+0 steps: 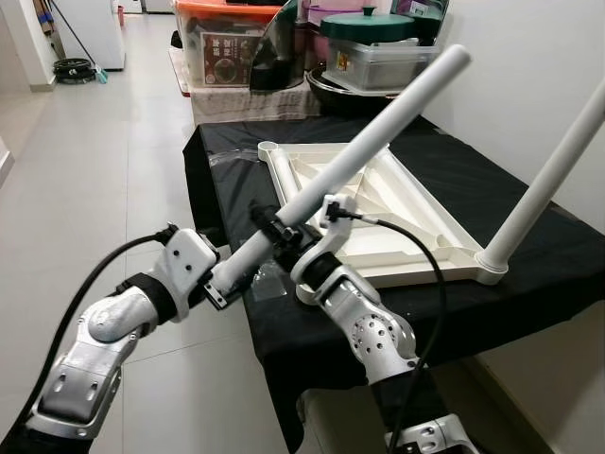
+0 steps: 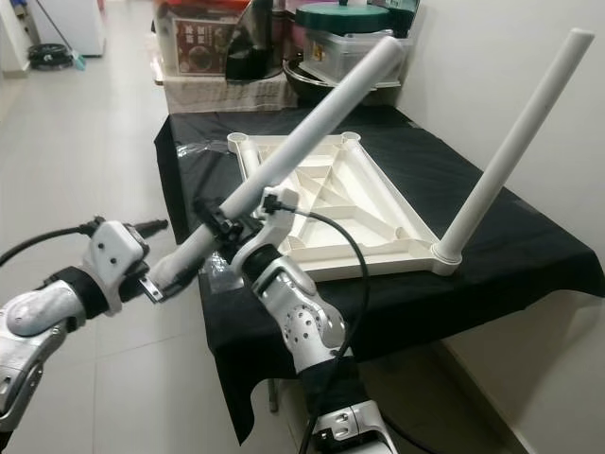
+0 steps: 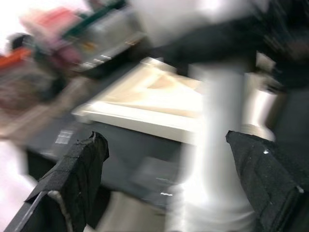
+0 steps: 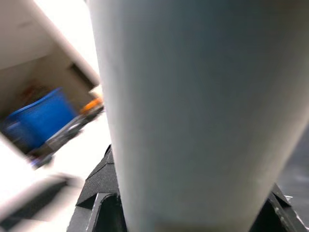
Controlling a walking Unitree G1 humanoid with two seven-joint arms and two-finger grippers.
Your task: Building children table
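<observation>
Left gripper at bottom end of long white leg; fingers spread wide, leg between them, not squeezed. Right gripper a bit higher up same leg, fingers closed tight round it. Leg slants up over upside-down white tabletop on black cloth. Second white leg stands at tabletop's near right corner.
</observation>
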